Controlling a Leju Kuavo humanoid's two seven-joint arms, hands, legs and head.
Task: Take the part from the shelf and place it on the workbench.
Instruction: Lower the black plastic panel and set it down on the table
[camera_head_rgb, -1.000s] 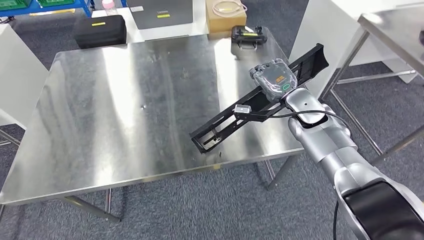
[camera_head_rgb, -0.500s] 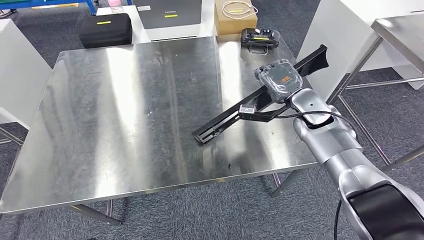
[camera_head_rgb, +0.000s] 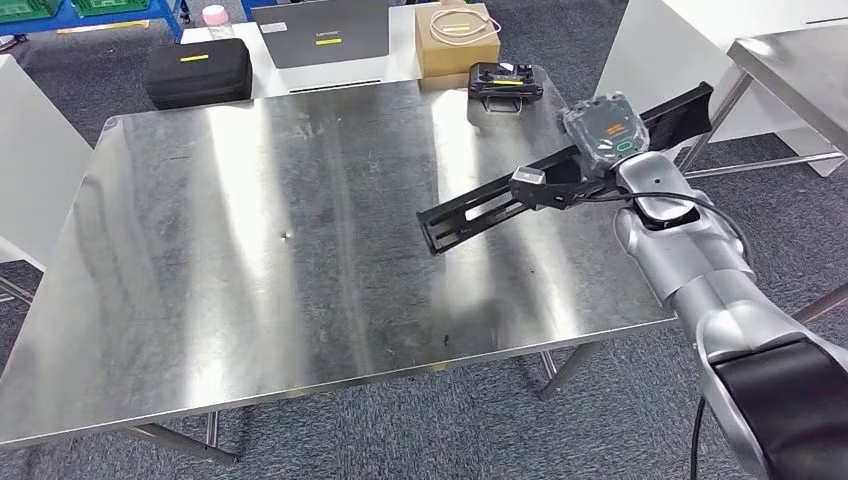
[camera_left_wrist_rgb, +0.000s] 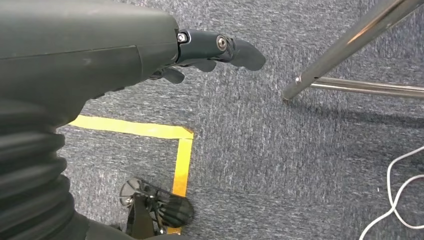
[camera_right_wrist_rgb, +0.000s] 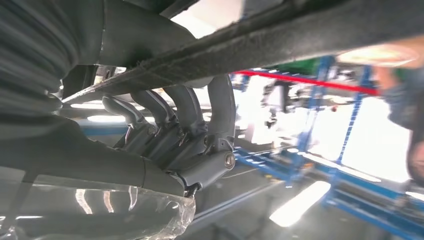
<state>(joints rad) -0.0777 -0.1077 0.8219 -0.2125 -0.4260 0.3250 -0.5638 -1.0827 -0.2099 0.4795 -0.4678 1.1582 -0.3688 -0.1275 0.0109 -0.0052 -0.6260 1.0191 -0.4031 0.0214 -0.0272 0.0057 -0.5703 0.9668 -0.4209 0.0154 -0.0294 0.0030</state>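
Observation:
The part is a long black bar-shaped frame (camera_head_rgb: 500, 203), held slantwise above the right side of the steel workbench (camera_head_rgb: 250, 240). My right hand (camera_head_rgb: 600, 135) grips it around its middle; its far end (camera_head_rgb: 690, 108) sticks out past the table's right edge. In the right wrist view the dark fingers (camera_right_wrist_rgb: 175, 120) wrap around the black bar (camera_right_wrist_rgb: 280, 35). The left hand (camera_left_wrist_rgb: 150, 50) hangs over the grey carpet with its fingers stretched out and nothing in it.
A black controller (camera_head_rgb: 506, 78) lies at the workbench's far right corner. Behind the table stand a black case (camera_head_rgb: 198, 68), a laptop (camera_head_rgb: 320, 32) and a cardboard box (camera_head_rgb: 456, 36). Another steel table (camera_head_rgb: 790, 60) stands to the right, and a white cabinet (camera_head_rgb: 30, 150) to the left.
The part's low end has risen off the tabletop, and my right hand has carried it up and to the right. The head view has shifted slightly.

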